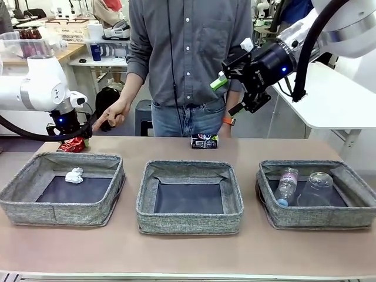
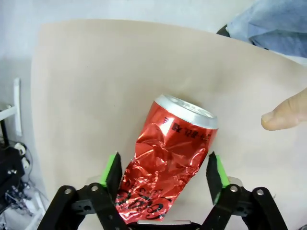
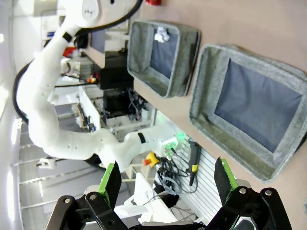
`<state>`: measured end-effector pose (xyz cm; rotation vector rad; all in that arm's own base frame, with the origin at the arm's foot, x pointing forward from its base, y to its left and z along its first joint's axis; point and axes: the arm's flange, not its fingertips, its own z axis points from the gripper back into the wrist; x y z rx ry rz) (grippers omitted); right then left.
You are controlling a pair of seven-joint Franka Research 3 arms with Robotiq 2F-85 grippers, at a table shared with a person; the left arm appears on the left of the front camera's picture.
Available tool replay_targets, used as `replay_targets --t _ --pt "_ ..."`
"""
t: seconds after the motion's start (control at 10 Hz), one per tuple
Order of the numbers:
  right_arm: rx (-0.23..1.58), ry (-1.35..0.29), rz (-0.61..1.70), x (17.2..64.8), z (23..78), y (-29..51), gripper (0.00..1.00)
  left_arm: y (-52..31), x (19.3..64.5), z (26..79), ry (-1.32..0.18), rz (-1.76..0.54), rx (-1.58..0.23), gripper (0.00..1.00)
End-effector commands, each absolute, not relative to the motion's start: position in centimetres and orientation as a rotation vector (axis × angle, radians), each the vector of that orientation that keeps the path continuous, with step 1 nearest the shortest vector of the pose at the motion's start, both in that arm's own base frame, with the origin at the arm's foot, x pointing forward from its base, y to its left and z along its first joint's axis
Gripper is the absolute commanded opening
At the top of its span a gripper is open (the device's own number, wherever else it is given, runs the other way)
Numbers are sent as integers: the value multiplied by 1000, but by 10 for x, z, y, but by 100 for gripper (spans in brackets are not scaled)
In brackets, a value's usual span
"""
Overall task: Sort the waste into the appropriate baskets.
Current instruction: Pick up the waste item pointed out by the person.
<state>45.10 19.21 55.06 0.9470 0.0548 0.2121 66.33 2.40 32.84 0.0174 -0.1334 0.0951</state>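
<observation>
1. Left of frame: crushed red can [image 1: 73, 144] lies on the worktop [image 1: 188, 252] behind the left basket [image 1: 53, 211]; left jaws straddle it, closing; its crumpled wall could slip out as they close; the person's hand [image 1: 110, 116] is near and could be struck.
2. Centre: dark can [image 1: 204, 141] lies on its side; a jolt might roll it.
3. Upper right: right jaws spread, empty.

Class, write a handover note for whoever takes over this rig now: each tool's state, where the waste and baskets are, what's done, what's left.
Left tool: closing on the crushed red can on the table, behind the left basket; a person's hand is close by.
Right tool: open, empty, raised.
Done: paper ball in left basket; water bottle and plastic cup in right basket.
Left: red can, and dark can beyond the middle basket.
</observation>
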Motion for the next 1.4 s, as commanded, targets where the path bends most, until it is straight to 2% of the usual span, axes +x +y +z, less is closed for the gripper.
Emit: replay_targets --t 0.0,0.1,0.3,0.4,0.5,0.9,1.1,1.3 --pt "939 62 202 450 554 192 100 28 664 332 -134 78 -14 20" --pt "939 62 202 450 554 192 100 29 664 332 -136 75 -17 0" --pt "939 62 202 450 554 192 100 30 662 332 -132 70 -17 0" --pt "939 62 202 450 554 192 100 27 660 335 -136 65 -2 4" --pt "939 62 202 450 554 192 100 28 658 335 -136 60 2 0" --pt "939 62 202 450 554 192 100 28 640 358 -143 99 33 0" --pt "939 62 202 450 554 192 100 24 617 401 -42 147 100 0" --pt "939 62 202 450 554 192 100 17 577 481 127 240 72 0"
